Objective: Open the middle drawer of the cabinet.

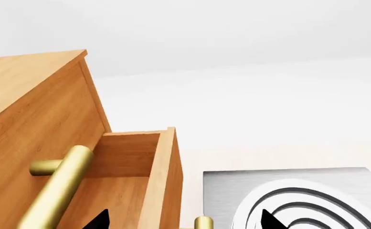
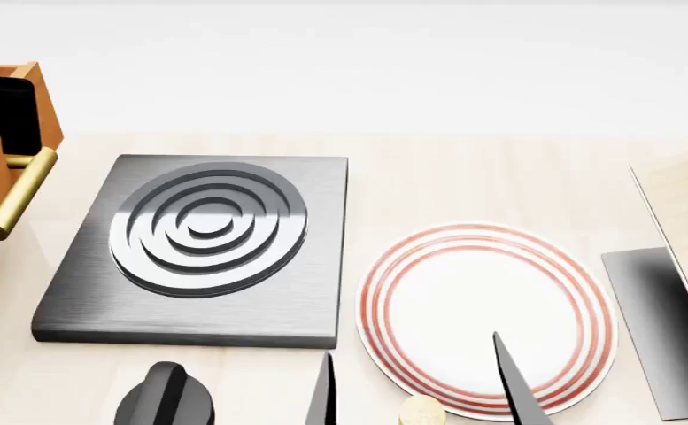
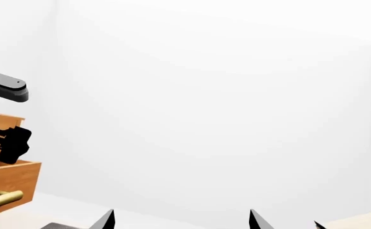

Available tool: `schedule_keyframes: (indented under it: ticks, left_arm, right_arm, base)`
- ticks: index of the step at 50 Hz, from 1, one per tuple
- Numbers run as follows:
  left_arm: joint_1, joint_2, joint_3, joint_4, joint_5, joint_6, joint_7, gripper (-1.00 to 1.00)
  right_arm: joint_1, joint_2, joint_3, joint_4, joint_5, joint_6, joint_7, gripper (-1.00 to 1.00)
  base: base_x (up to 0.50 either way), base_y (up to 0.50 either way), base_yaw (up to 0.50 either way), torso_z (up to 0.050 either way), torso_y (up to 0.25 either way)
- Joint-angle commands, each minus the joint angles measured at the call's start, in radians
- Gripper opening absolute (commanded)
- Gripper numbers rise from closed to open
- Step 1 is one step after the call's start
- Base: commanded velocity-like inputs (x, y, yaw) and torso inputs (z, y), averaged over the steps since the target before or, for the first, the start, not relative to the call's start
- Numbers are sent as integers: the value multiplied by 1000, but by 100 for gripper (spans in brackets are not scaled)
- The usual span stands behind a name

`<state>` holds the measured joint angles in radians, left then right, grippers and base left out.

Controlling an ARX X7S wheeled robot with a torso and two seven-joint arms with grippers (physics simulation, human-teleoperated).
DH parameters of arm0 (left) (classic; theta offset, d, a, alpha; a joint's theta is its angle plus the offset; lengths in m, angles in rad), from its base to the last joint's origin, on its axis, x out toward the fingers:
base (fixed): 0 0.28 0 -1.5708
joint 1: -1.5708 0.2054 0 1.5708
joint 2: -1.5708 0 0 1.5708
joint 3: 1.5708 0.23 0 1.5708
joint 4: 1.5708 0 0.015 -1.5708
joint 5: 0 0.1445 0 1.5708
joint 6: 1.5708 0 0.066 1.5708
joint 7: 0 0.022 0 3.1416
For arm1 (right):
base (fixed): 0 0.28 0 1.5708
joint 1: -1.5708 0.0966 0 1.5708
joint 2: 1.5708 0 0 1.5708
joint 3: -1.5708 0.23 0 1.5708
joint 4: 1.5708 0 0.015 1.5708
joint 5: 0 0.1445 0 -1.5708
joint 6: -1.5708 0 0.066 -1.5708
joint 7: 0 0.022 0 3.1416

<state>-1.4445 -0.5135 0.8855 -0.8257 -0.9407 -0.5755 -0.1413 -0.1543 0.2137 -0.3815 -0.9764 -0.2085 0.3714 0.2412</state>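
Left fingers (image 1: pixel 101 220): spreading apart, gripping nothing, above the handle (image 1: pixel 57 188).
Right fingers (image 3: pixel 107 220): idling apart, empty.
Middle drawer (image 1: pixel 143 176): sitting pulled out.

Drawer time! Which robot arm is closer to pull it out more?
Left. Its gripper is right at the cabinet, above the drawer's brass handle. The right gripper hangs over the plate, far from it.

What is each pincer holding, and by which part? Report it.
Nothing is held. The left pincer is open beside a brass bar handle of the cabinet, not around it. The right pincer is open and empty.
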Motion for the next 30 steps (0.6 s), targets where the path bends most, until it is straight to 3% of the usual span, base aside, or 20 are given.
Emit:
schedule_keyframes:
  ticks: [1,13,30]
  left_arm:
    - [-26,62,-8,-116,48,4,58,100]
    - [-38,88,-3,-174,52,-3,89,100]
    - [-81,181,39,-417,114,47,187,100]
  right_arm:
    - [0,-14,18,5,-21,-9,-19,100]
    - [3,-9,16,8,-15,-9,-15,100]
    - [10,-1,14,20,-3,-9,-6,100]
  base:
    - [0,0,0,0,0]
    - [0,0,0,0,0]
    - [0,0,0,0,0]
